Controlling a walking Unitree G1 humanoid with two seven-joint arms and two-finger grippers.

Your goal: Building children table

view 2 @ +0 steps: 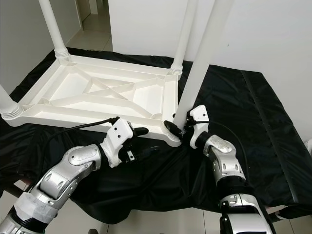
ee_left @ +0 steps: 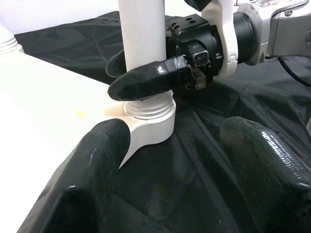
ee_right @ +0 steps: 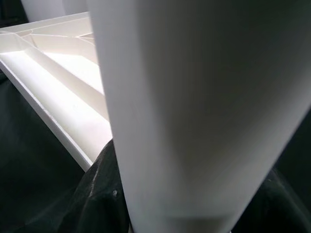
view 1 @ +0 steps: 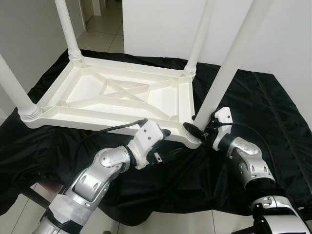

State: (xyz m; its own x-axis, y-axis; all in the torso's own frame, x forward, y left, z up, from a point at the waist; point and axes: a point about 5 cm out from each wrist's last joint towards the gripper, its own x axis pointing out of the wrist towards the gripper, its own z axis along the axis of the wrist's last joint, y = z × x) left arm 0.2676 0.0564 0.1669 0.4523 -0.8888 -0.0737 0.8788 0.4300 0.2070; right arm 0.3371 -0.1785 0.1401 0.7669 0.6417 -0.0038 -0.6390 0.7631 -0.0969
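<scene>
Between the right end effector's fingers [ee_left: 146,80]: the near-right leg [view 1: 229,68] of the upturned white tabletop [view 1: 117,97]. Right end effector [view 1: 201,130] is clamped low on that leg, just above the threaded collar where it meets the corner socket [ee_left: 150,121]. Fingers wrap the tube on both sides, contact looks solid in the left wrist view.

Left end effector [view 1: 168,148] sits just beside the same corner, on the near side of it, fingers spread wide and gripping nothing. It hovers over the black cloth [view 1: 253,102], not touching the tabletop as far as I can tell.

Tabletop lies underside up on the cloth, ribs showing. Other three legs already stand in their corners: far-left leg [view 1: 67,29], far-right leg [view 1: 200,36], near-left leg [view 1: 14,90].

My read: last leg is being seated or twisted home. Collar looks close to flush but I can't tell if the threads are fully in.

Risks:
- Leg leans away from vertical in the head views. If that's real tilt, not perspective, it could cross-thread or jam.
- Nothing braces the tabletop. Torque from the right end effector could spin or slide the whole piece on the slick cloth.
- Grip is low on a smooth tube, so fingers may slip around it instead of turning it.
- Left end effector's cable [view 1: 107,129] drapes over the tabletop edge and could snag.
</scene>
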